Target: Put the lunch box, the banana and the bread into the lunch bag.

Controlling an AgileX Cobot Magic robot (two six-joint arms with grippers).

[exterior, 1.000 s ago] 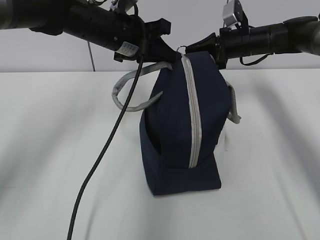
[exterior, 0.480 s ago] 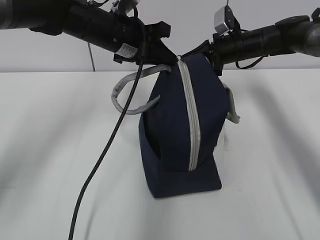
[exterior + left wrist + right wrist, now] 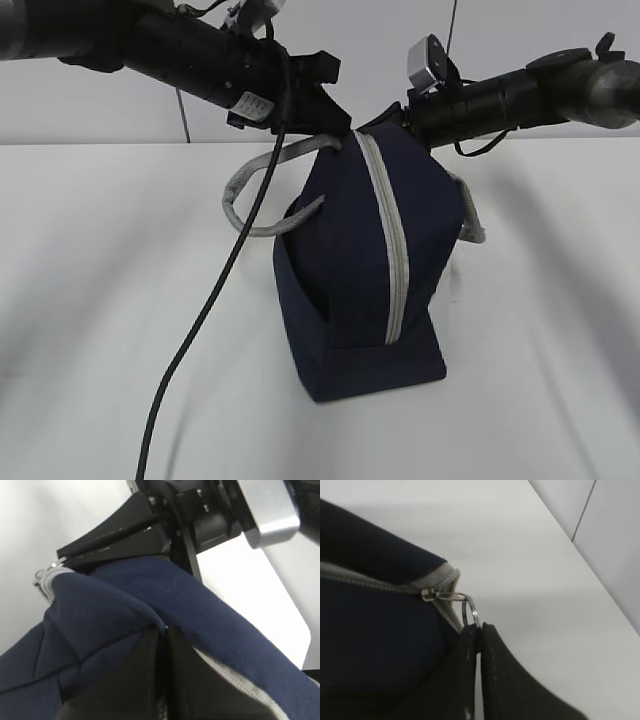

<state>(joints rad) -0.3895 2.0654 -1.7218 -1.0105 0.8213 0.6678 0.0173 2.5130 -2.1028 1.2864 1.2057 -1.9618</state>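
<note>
Table, white and wide, fills the scene you are looking at, with a pale wall behind it. On it, near the middle, stands the lunch bag, a boxy navy fabric bag resting on its base and pulled up to a peak at the top. Its grey zipper strip runs from that peak down the side facing you and looks closed along its length. One grey handle loops out to the left of the bag, another hangs at its right side. Two black arms reach in from the upper corners and meet at the bag's peak. Your left gripper has its jaws pressed together, pinching a fold of the navy fabric at the top of the bag. Your right gripper is likewise squeezed closed, its fingertips pinching the small metal ring pull at the upper end of the zipper. A black cable hangs from the left arm and trails down across the table in front.
</note>
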